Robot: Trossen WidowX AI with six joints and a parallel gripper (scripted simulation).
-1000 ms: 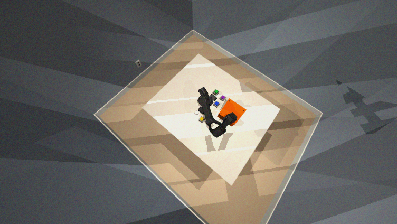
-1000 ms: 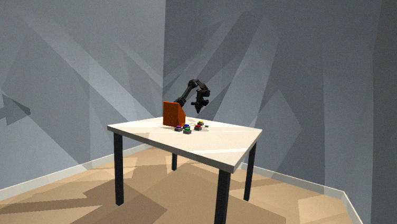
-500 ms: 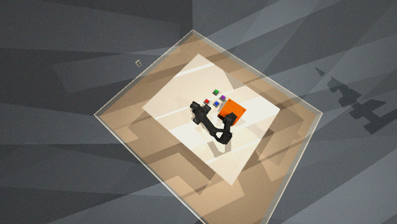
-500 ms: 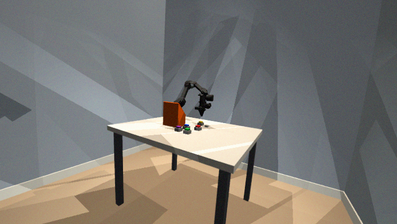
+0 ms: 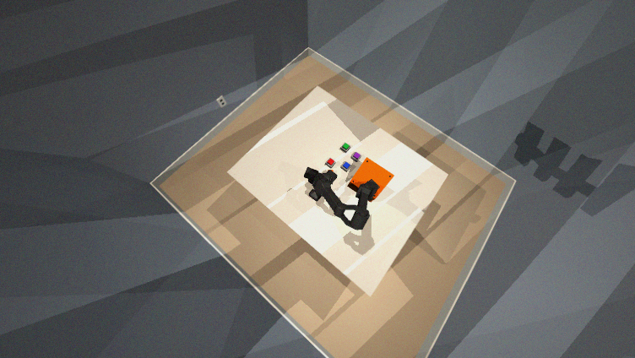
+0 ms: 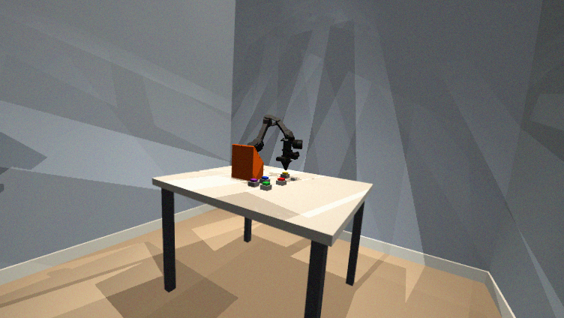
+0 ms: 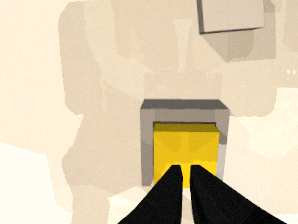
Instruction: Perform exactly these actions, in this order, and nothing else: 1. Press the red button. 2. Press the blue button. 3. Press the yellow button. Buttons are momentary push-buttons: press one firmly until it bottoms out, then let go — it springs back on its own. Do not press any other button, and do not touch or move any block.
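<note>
The yellow button (image 6: 285, 173) (image 7: 186, 145) sits in a grey square base; its cap stands raised. It is hidden under the arm in the top view. My gripper (image 6: 286, 169) (image 7: 185, 173) is shut and empty, pointing down just above the yellow cap, with a small gap showing in the exterior view. In the wrist view the fingertips overlap the near part of the cap. The red button (image 5: 330, 162) (image 6: 280, 179) and the blue button (image 5: 346, 165) (image 6: 265, 178) stand apart from the gripper, both caps up.
A green button (image 5: 345, 146) (image 6: 265, 183) and a purple button (image 5: 355, 155) (image 6: 253, 180) stand beyond the red and blue ones. A tall orange box (image 5: 375, 170) (image 6: 241, 161) stands beside the arm's base. A whitish block (image 6: 293, 178) (image 7: 232, 14) lies near the yellow button.
</note>
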